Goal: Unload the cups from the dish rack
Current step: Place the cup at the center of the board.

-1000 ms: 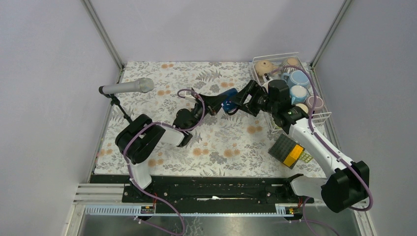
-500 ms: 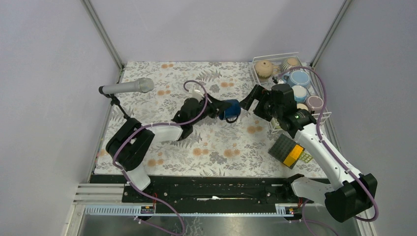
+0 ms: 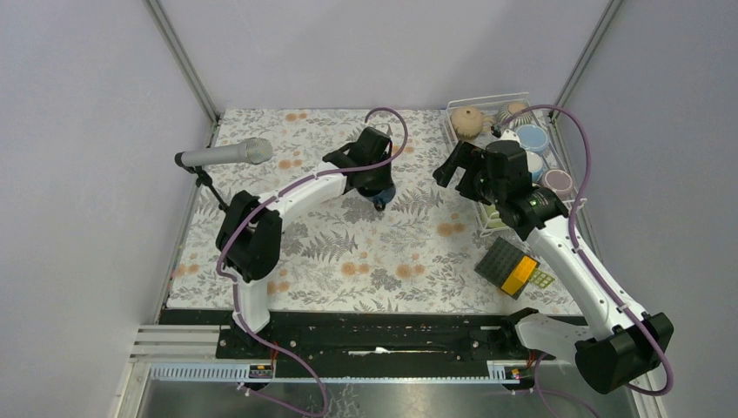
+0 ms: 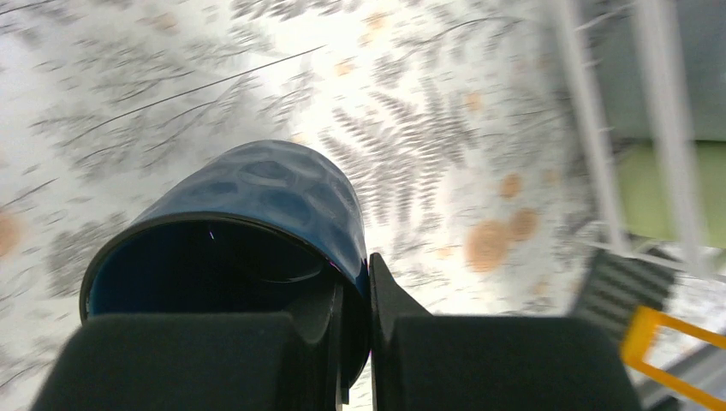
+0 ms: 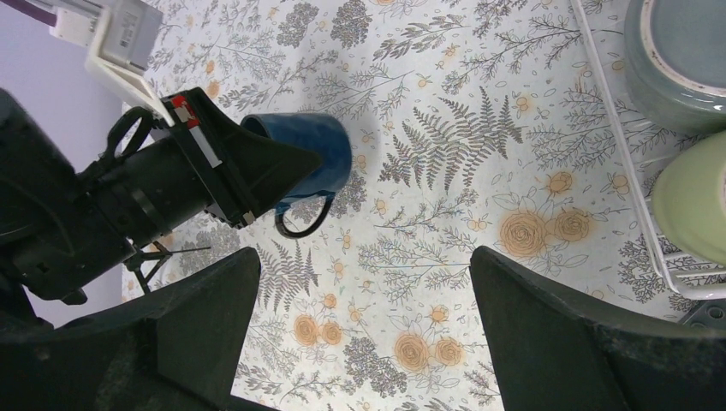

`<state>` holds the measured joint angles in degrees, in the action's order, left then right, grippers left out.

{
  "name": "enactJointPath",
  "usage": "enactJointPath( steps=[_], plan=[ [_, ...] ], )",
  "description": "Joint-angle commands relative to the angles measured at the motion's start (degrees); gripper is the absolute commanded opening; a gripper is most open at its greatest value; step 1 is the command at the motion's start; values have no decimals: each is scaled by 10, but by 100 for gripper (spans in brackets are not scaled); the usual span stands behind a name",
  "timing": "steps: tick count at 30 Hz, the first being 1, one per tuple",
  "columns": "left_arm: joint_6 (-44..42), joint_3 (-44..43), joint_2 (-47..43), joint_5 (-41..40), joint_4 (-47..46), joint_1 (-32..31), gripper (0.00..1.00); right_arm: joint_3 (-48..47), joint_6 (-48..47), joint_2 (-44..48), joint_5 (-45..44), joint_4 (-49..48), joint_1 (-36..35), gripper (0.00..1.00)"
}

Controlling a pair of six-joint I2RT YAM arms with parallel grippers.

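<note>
Left end effector (image 3: 376, 181) clenched on the dark blue mug (image 3: 380, 197) at its rim, over mid-bench (image 3: 331, 252), looks just off the surface | tip: level it, lower until base sits flat, then release | right end effector (image 3: 454, 162) spread wide, empty, beside the dish rack (image 3: 489, 99), more cups (image 3: 533, 138) waiting inside

There's a grey microphone (image 3: 224, 155) on a thin black stand (image 3: 211, 187) at the far left, its head pointing right. A floral cloth (image 3: 313, 261) covers the table. At its near right lies a black square pad (image 3: 512, 264) with an orange patch.
</note>
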<state>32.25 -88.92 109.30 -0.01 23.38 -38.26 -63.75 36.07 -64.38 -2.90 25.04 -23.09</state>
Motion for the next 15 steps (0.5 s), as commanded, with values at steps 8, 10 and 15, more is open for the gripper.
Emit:
enactJointPath(
  steps=[8, 10, 15],
  plan=[
    [-93, -77, 37, -172, 122, 40, 0, -38, -16, -19, 10, -4, -4, 100],
    [-102, -90, 46, -186, 131, 43, 0, -36, -15, -23, 14, -8, -4, 100],
    [-116, -117, 65, -192, 145, 54, 0, -33, -11, -32, 28, -19, -4, 100]
  ],
)
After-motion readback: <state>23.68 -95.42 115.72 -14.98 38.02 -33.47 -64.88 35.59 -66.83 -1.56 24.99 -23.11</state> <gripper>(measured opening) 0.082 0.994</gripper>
